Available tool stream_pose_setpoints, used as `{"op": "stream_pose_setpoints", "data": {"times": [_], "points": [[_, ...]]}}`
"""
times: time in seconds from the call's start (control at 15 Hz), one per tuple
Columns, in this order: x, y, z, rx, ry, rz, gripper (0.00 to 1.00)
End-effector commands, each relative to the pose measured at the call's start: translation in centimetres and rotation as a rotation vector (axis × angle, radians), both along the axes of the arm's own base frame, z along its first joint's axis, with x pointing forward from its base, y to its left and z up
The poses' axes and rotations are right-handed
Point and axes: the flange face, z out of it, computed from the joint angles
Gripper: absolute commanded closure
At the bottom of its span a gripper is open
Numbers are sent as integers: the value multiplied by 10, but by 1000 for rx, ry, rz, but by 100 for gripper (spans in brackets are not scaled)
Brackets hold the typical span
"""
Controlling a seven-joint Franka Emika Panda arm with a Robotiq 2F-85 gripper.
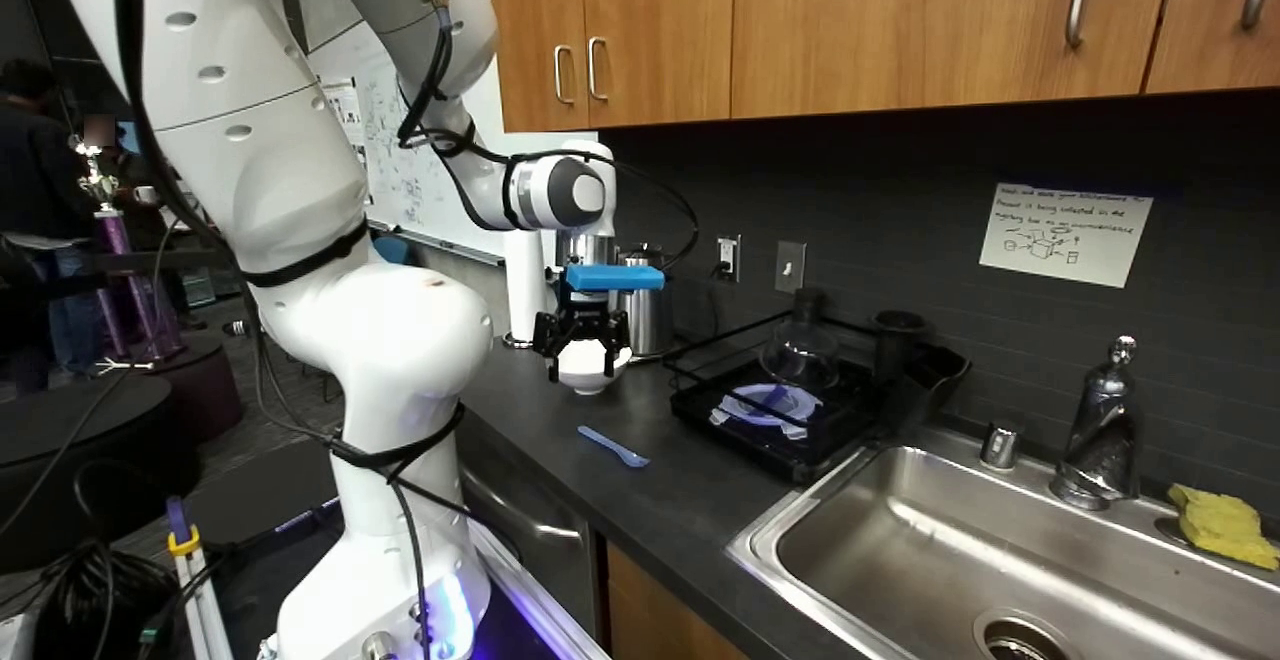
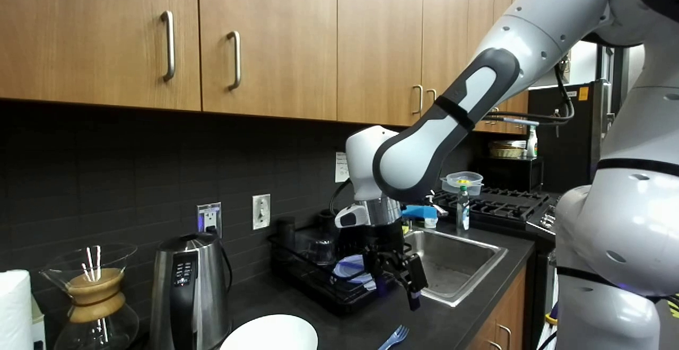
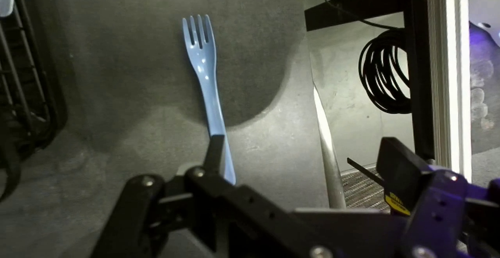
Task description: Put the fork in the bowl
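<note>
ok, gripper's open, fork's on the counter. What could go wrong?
In the wrist view, the fork lines up with one side of the open gripper, not its middle, so descending straight may miss.
The fork lies flat on the counter; a shallow grasp might slip.
The bowl stands close to the kettle; placing could bump either.

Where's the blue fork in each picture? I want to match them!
In an exterior view, the light-blue plastic fork lies below centre, slightly left.
In an exterior view, the fork is at the bottom edge, right of centre, handle cut off.
In the wrist view, the fork is left of centre, tines pointing up.
Shared landmark: the black wire dish rack, at the left edge in the wrist view.
</note>
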Motion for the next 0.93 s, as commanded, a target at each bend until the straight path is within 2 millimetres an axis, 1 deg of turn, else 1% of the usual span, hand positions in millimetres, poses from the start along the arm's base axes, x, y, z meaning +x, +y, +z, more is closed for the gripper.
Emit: {"op": "stream_pose_setpoints", "data": {"times": [0.0,0.33,0.4,0.47,0.67,0.87], "points": [[1,-21,-4,11,48,-41,0],[-3,-52,-34,4,155,-129,0],[-3,-56,-36,-8,157,-160,0],[-4,-47,-28,-1,136,-132,0],[-4,-54,-37,-4,162,-153,0],[-4,-54,-37,-5,163,-154,0]]}}
